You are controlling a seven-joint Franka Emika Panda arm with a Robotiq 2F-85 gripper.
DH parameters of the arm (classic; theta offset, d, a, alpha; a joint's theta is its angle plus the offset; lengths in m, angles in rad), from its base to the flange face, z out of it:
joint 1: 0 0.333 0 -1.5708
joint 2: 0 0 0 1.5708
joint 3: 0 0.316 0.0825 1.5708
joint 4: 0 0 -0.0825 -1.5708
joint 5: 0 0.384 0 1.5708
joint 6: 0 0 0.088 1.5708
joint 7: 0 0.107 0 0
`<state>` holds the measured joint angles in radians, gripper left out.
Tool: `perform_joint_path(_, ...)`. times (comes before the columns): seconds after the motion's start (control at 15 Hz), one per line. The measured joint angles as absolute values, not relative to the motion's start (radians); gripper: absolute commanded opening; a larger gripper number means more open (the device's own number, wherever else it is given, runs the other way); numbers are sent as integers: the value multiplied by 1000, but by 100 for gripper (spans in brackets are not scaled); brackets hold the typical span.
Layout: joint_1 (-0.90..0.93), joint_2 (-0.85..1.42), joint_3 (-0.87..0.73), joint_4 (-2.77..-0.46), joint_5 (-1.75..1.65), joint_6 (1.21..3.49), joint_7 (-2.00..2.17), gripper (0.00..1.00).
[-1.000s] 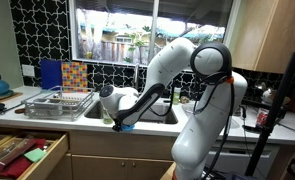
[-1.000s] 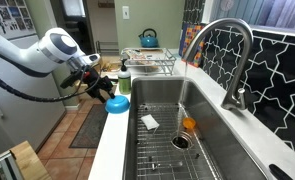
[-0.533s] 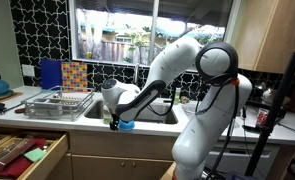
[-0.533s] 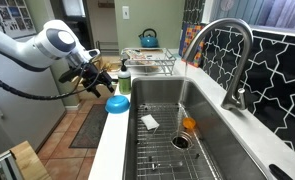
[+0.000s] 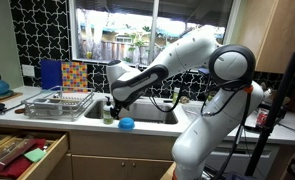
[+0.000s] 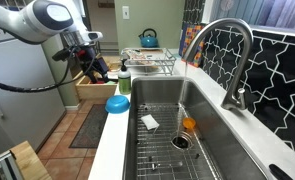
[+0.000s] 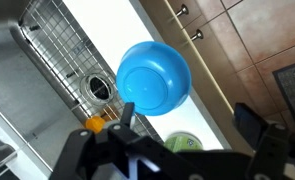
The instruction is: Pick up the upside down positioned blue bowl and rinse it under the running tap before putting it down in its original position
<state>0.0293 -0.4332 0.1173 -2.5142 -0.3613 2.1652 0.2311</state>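
The blue bowl [image 5: 127, 124] [image 6: 117, 103] lies upside down on the counter strip at the front edge of the sink. The wrist view looks down on its domed bottom [image 7: 153, 78]. My gripper [image 5: 110, 101] [image 6: 94, 67] hangs open well above the bowl and touches nothing. In the wrist view its two dark fingers stand wide apart around the gripper's gap [image 7: 187, 112], with the bowl clear of them. The tap [image 6: 232, 60] arches over the sink at the back; I cannot tell whether water runs from it.
The sink [image 6: 202, 160] holds a wire grid, a white scrap [image 6: 149, 122] and an orange thing [image 6: 189, 125]. A green soap bottle [image 7: 184, 143] stands beside the bowl. A dish rack [image 5: 57, 100], a blue kettle [image 6: 148, 39] and an open drawer [image 5: 22, 150] are nearby.
The gripper opened and let go of the blue bowl, then rose up and away from it. The bowl stays upside down on the counter edge.
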Motion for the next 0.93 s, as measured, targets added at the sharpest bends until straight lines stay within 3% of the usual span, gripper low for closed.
perform_joint_path(0.33,8,-465,75,-2392,-185,1994,245,100)
perform_joint_path(0.93,-73,-470,62,-2310,-133,1981,501,100)
